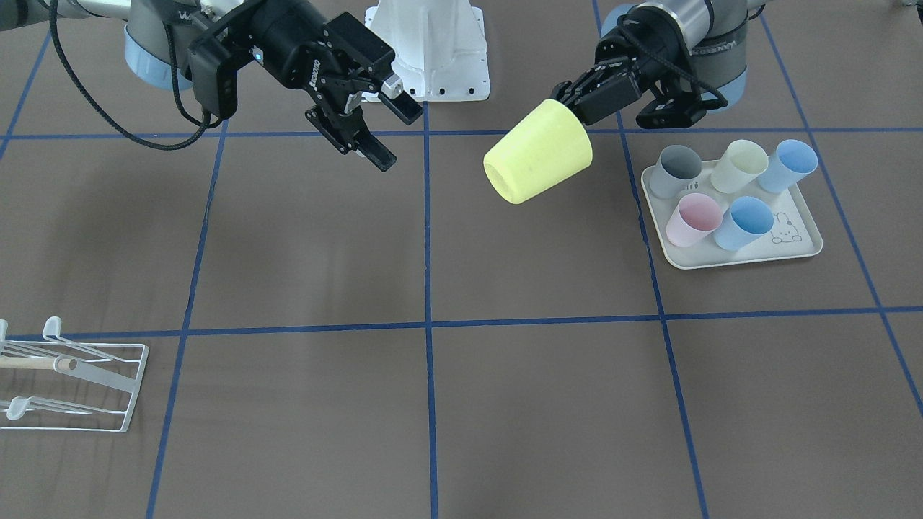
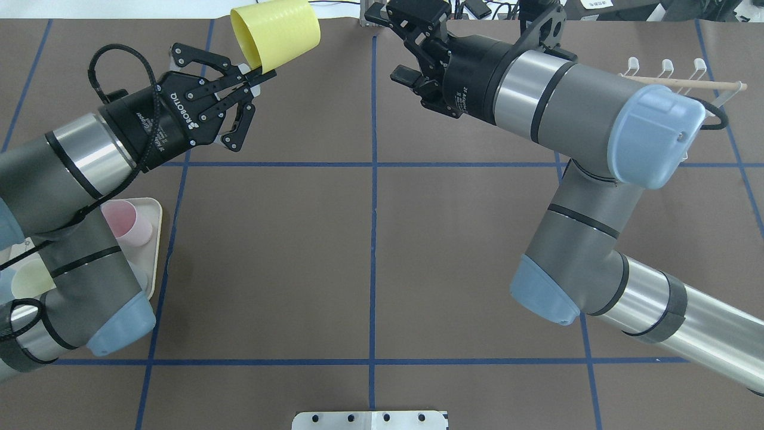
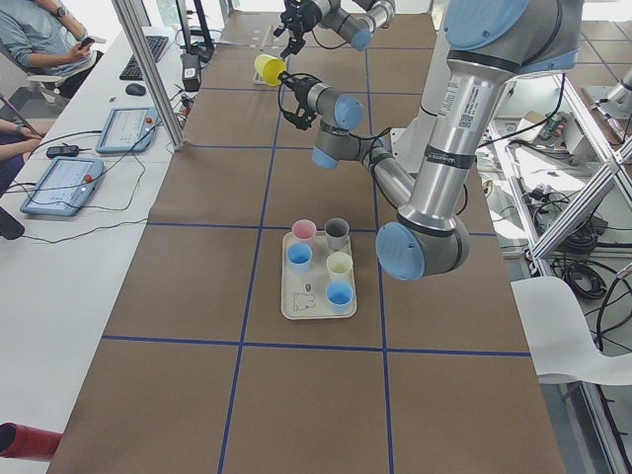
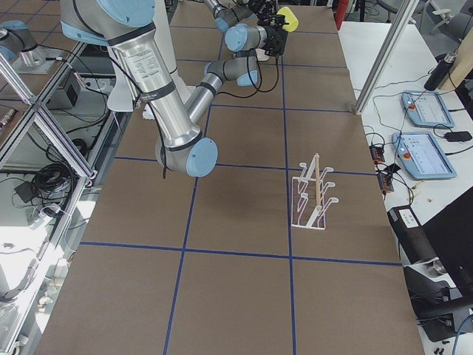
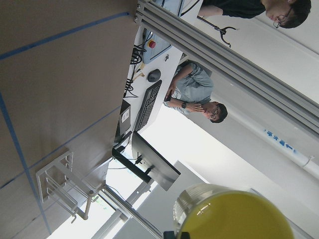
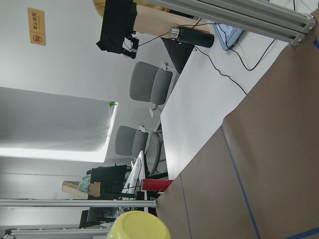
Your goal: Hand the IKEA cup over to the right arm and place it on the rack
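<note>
Yellow plastic IKEA cup [image 1: 537,151] held aloft over the table's middle.
The left black gripper [image 2: 256,76], lettered ROBOTIQ, pinches its rim; the right black gripper [image 1: 393,131] gapes nearby, apart; white wire rack [image 1: 72,375] stands far right.

The left gripper [image 2: 258,74] pinches the rim of a tilted yellow cup [image 2: 276,33] that juts beyond its fingertips. The right gripper [image 2: 391,45] faces it, jaws spread and apart from the cup, with the white rack [image 2: 680,76] well behind that gripper, past the right arm [image 2: 573,101].
</note>
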